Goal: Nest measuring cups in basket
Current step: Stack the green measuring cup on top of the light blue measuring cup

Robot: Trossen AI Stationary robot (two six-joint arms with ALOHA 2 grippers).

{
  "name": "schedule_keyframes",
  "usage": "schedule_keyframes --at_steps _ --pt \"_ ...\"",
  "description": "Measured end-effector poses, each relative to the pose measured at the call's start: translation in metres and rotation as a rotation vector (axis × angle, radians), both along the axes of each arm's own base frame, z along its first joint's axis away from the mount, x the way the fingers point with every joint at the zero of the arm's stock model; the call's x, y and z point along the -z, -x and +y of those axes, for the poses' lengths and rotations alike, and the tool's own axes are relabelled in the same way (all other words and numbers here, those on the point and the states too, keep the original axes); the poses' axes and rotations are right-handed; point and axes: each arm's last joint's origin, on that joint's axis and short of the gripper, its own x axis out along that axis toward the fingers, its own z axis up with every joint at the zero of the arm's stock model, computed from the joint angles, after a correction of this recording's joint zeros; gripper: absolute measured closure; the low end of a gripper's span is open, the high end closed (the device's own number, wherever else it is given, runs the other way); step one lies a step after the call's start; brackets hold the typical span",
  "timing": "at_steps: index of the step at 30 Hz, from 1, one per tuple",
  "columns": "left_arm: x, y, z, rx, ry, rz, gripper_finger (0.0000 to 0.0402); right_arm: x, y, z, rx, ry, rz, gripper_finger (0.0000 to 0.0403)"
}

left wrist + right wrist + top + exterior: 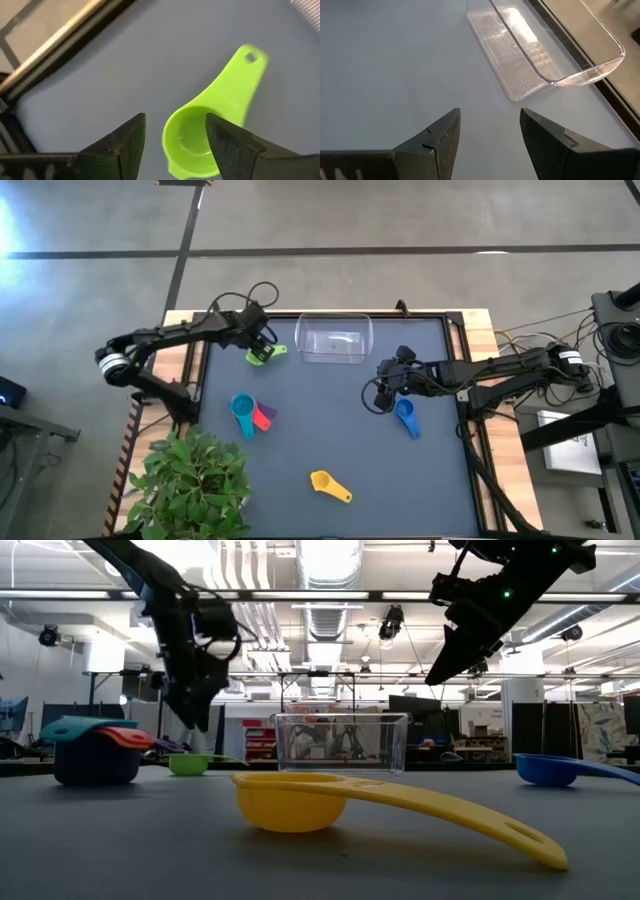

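The green measuring cup [264, 355] [200, 135] stands on its base on the grey table, left of the clear basket [335, 340] [540, 45]. My left gripper [260, 340] [176, 120] hangs open just above it; the low view shows its fingers [203, 710] clear of the cup [190, 763]. My right gripper [380, 392] [490, 114] is open and raised in front of the basket, with nothing between its fingers. A blue cup [405, 417] lies right below it. Teal, red and purple cups [250, 414] sit together, and a yellow cup [330, 485] lies near the front.
A potted plant [190, 485] stands at the table's near left corner. The table's raised dark rim [200, 360] runs close to the left of the green cup. Bare table lies between the clustered cups and the blue cup.
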Motion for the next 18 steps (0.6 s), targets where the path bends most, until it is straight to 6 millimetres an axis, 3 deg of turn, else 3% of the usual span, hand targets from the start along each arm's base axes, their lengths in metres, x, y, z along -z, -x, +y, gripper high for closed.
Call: schedule_keyframes --at_steps 10,18 --pt "0.033 0.003 0.019 -0.016 0.102 0.098 0.0233 0.000 0.000 0.000 0.002 -0.006 -0.002 0.0209" --pt "0.043 0.004 0.024 -0.011 0.182 0.078 0.0272 0.000 0.000 0.000 -0.001 -0.003 0.000 0.0209"
